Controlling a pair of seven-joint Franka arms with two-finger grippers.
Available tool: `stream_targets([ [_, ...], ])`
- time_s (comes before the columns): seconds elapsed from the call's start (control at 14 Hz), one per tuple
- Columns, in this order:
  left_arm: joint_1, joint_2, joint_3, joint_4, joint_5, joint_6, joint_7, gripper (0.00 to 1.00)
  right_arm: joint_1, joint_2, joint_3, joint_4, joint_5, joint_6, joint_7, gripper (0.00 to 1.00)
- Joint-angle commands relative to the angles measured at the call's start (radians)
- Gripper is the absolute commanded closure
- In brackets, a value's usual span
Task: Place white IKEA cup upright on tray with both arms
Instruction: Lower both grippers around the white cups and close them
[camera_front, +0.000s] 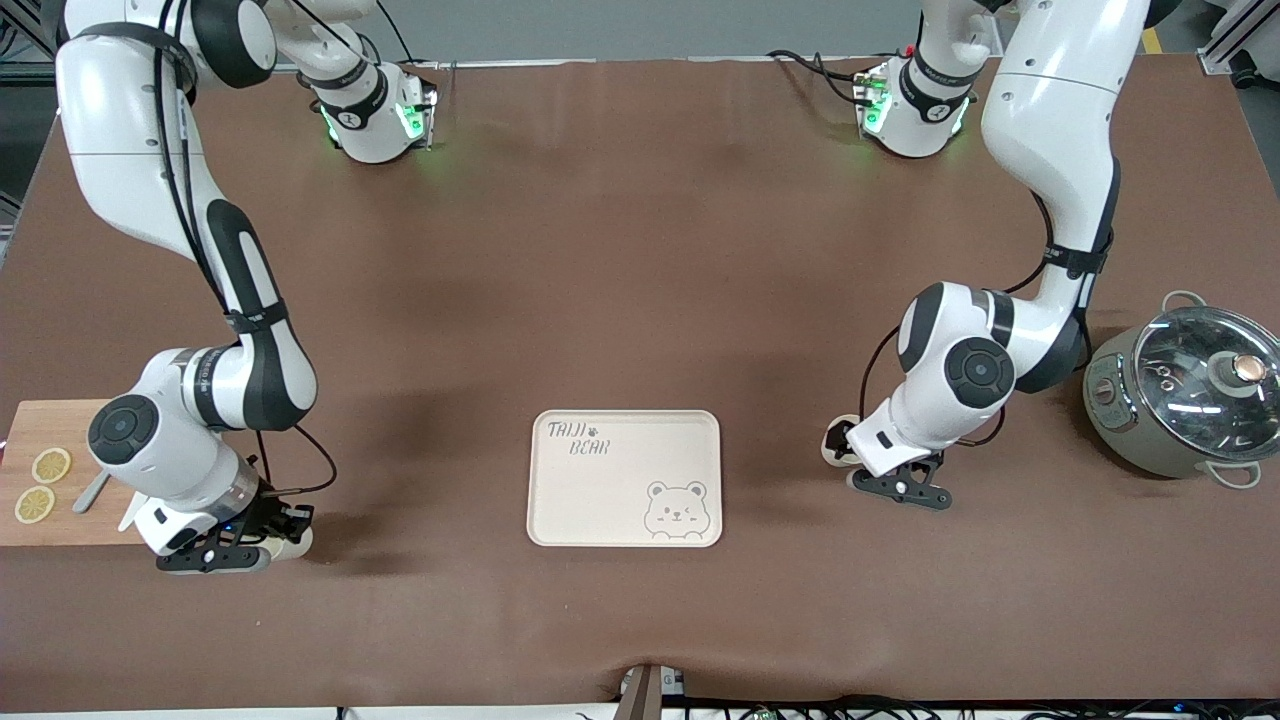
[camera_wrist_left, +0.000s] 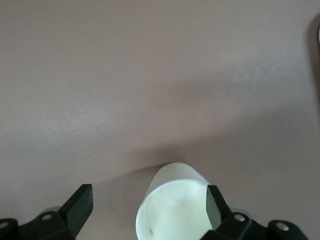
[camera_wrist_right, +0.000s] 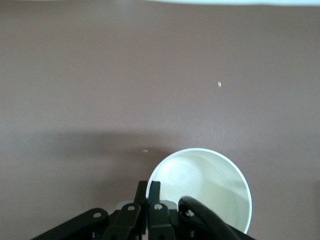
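The cream tray (camera_front: 600, 520) with lettering lies flat near the table's middle, with nothing on it. My right gripper (camera_front: 225, 555) (camera_wrist_right: 148, 186) is low by the wooden board, shut on the rim of a white cup (camera_front: 293, 543) (camera_wrist_right: 210, 185) whose mouth faces the wrist camera. My left gripper (camera_front: 900, 487) (camera_wrist_left: 148, 195) is low at the tray's other end, open. Another white cup (camera_wrist_left: 175, 210) sits between its fingers, one fingertip (camera_wrist_left: 214, 197) inside the rim. In the front view that cup (camera_front: 835, 442) is mostly hidden by the hand.
A wooden cutting board (camera_front: 60, 525) with two lemon slices (camera_front: 50, 465) and two knives lies at the right arm's end. A grey pot with a glass lid (camera_front: 1190, 390) stands at the left arm's end. The table is covered in brown cloth.
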Motion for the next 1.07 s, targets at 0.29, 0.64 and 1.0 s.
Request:
stream_targets([
  [0.29,0.040,-0.078,-0.012,-0.105,0.006,0.000,0.083,0.00,0.091,-0.012,0.002,0.111,-0.010,-0.207,0.153,1.00],
  [0.64,0.033,-0.030,-0.012,-0.102,0.006,0.066,0.078,0.00,0.185,-0.004,0.002,0.159,-0.010,-0.241,0.236,1.00],
  [1.0,0.021,-0.015,-0.012,-0.096,0.007,0.075,0.064,0.00,0.288,0.004,0.002,0.189,-0.010,-0.228,0.320,1.00],
])
